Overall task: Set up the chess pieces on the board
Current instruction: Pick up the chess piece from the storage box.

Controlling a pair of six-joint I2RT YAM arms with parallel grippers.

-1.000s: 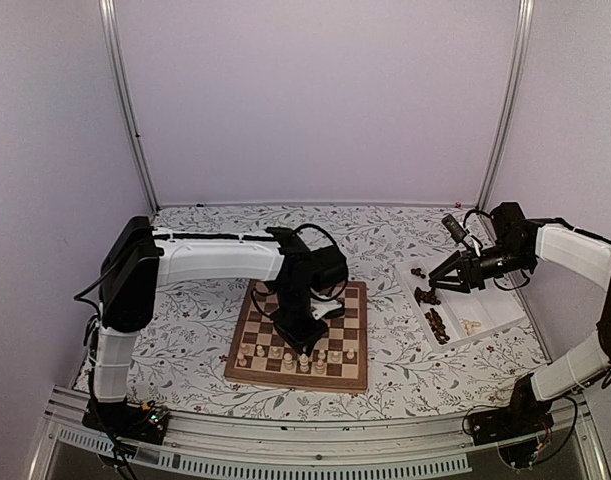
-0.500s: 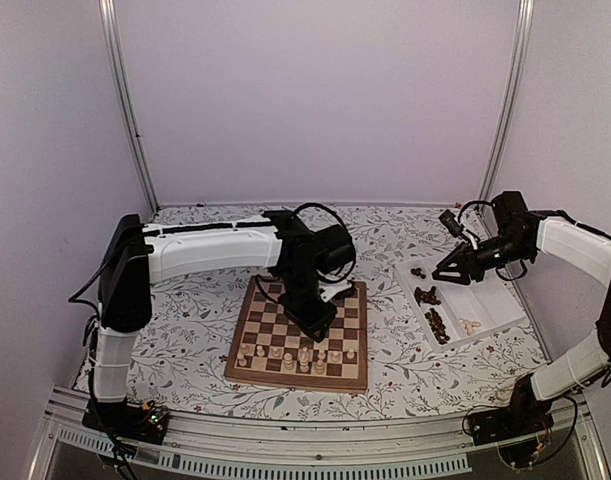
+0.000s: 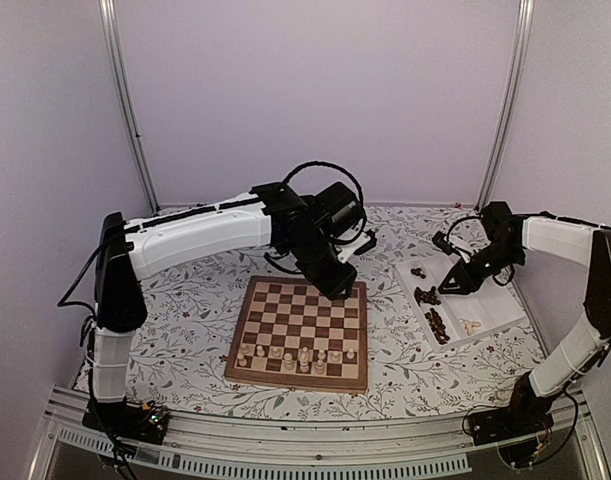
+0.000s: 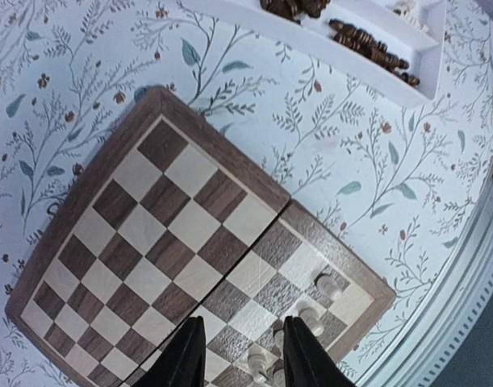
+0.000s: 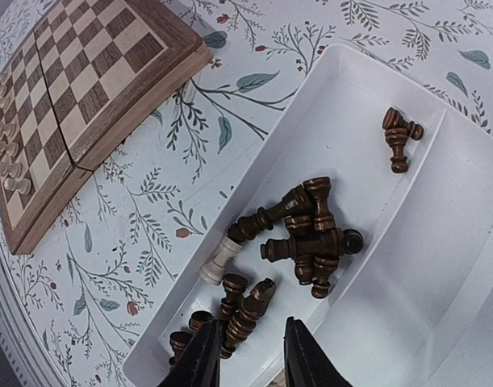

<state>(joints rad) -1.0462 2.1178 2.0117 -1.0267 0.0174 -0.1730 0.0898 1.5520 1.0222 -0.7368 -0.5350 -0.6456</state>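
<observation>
The board [image 3: 303,318] lies in the middle of the table, with pale chess pieces [image 3: 297,356] standing on its two near rows. My left gripper [image 3: 342,290] hangs open above the board's far right corner. In the left wrist view its fingers [image 4: 301,356] frame bare squares next to pale pieces [image 4: 312,319], holding nothing. My right gripper [image 3: 455,286] is low over the white tray [image 3: 491,300]. In the right wrist view the right gripper [image 5: 250,359] stands open just above lying dark pieces [image 5: 311,234], with one dark piece [image 5: 248,313] beside its left finger and a pale piece [image 5: 221,260] nearby.
The tray [image 5: 440,242] has a divider, with two more dark pieces [image 5: 398,135] at its far end and pale pieces [image 3: 471,326] in its right compartment. The board's corner [image 5: 93,81] lies left of the tray. A flowered cloth [image 3: 195,340] covers the table.
My left arm has lifted from the board's near rows and swung to its far right corner, its jaws now apart. My right gripper has dropped toward the tray and its jaws have narrowed.
</observation>
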